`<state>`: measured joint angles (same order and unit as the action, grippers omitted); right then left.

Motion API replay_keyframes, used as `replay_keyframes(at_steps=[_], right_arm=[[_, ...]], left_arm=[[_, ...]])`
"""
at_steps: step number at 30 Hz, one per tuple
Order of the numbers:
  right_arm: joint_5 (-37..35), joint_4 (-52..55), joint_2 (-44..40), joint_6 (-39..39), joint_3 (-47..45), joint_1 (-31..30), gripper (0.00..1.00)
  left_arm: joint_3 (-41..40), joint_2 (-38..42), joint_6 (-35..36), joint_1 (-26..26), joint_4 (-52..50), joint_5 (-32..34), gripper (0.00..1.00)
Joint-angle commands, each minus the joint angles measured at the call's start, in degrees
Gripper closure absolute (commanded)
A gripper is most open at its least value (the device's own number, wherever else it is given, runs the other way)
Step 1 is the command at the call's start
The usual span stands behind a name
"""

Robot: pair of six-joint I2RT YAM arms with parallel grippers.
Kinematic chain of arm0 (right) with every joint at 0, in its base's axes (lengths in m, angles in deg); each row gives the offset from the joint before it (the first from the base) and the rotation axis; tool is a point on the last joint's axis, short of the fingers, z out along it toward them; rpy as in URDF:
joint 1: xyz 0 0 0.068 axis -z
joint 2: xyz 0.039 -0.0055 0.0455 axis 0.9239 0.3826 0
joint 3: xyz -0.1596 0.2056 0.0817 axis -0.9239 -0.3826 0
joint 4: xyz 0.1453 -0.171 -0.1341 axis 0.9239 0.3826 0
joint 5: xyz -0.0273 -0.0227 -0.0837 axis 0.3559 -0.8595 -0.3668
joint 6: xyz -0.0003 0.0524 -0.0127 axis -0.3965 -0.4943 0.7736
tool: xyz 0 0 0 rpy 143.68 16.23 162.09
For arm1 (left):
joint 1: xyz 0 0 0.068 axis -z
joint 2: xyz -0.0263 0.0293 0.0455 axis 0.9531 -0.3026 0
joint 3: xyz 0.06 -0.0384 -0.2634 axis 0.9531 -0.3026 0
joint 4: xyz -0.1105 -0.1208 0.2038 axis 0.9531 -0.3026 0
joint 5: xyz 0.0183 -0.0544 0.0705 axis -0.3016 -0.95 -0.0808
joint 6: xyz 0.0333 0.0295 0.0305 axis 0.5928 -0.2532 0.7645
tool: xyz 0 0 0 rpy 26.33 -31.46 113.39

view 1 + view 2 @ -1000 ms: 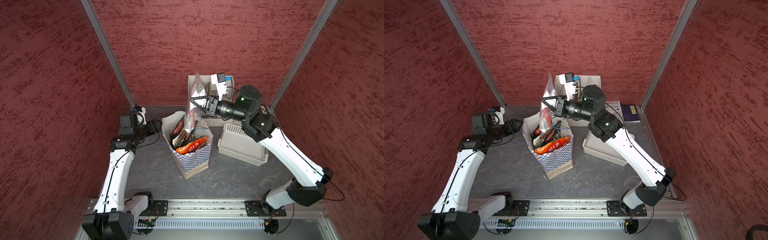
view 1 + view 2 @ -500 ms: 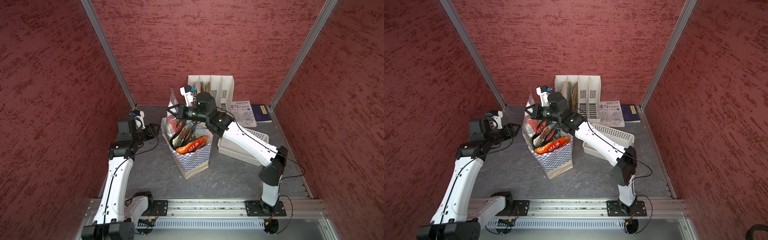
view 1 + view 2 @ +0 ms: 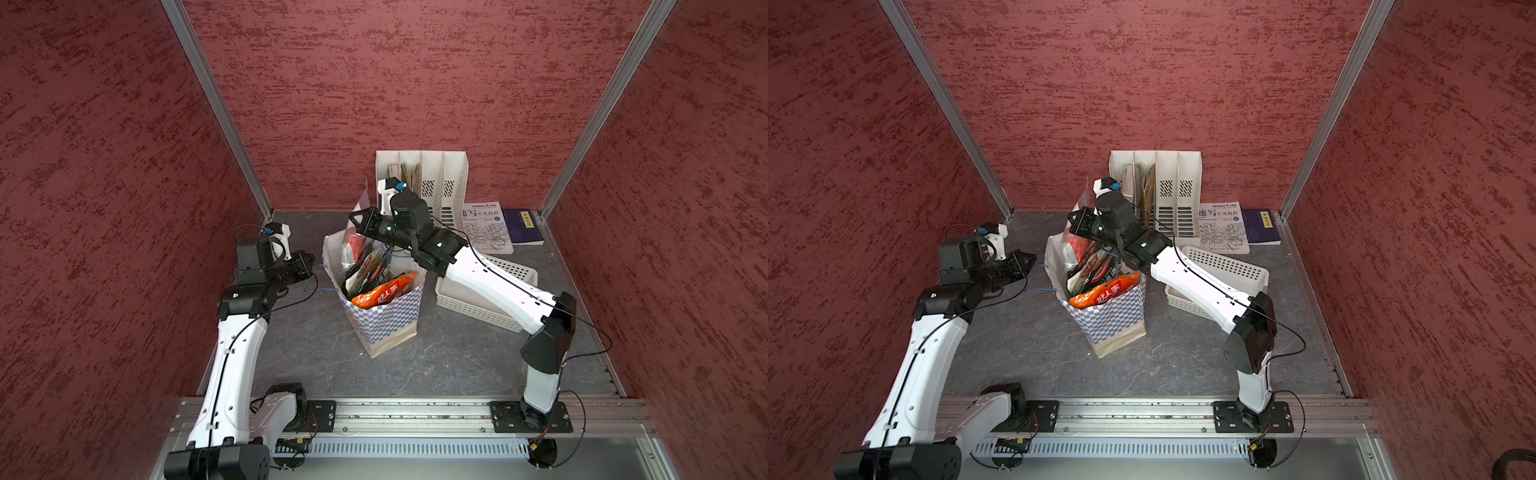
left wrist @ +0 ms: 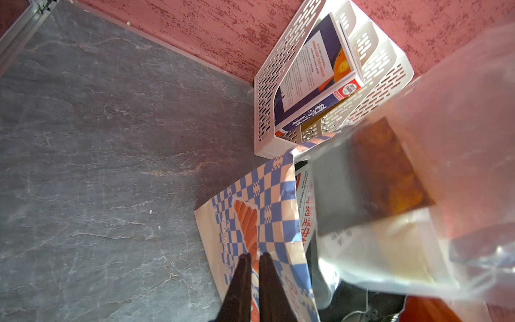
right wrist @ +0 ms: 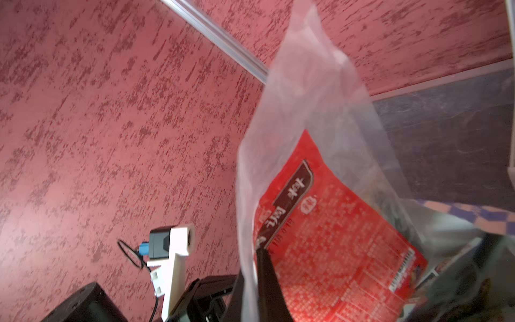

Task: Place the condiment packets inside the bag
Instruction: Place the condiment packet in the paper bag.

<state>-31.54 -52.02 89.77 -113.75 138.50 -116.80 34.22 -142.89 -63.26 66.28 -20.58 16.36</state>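
Bag (image 3: 388, 322) stands upright on the grey surface (image 3: 316, 345), white basket (image 3: 513, 272) just beside it. Condiment packets (image 3: 370, 270) sit inside, an orange packet (image 3: 384, 291) poking past the rim. Right jaws pinched tight on a clear pouch (image 5: 334, 237) with red label, which hangs over the bag's mouth. Left jaws closed at the bag's blue handle cord — whether it is caught, cannot tell.

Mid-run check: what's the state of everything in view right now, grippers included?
bag: upright, open, packets inside.
orange packet: inside bag, poking out on top.
clear packet: upright, lower end in bag mouth.
right gripper: shut on clear packet.
left gripper: shut at bag's side; hold unclear.
basket: no packets visible inside.
white book, blue book: closed, lying flat.
file organizer: upright against back wall.
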Motion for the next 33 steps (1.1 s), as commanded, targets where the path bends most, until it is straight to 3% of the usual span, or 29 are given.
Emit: replay_keyframes(at_steps=[1,10,25,33], right_arm=[[-6.95,-4.39,-1.61,-3.95,1.61,-0.27,1.0],[-14.03,-3.07,1.02,-5.99,4.8,-2.38,1.0],[-29.41,-6.87,2.95,-2.95,-1.52,-9.83,1.0],[-29.22,-7.06,1.77,-2.46,-3.49,-10.08,0.71]], left_arm=[[-0.79,0.62,0.36,-0.39,1.91,-1.52,1.0],[-1.04,1.17,-0.21,-0.39,2.84,-3.17,1.0],[0.21,1.29,-1.17,-0.31,3.04,-4.14,1.0],[1.12,0.97,-1.24,-0.33,2.89,-4.06,1.0]])
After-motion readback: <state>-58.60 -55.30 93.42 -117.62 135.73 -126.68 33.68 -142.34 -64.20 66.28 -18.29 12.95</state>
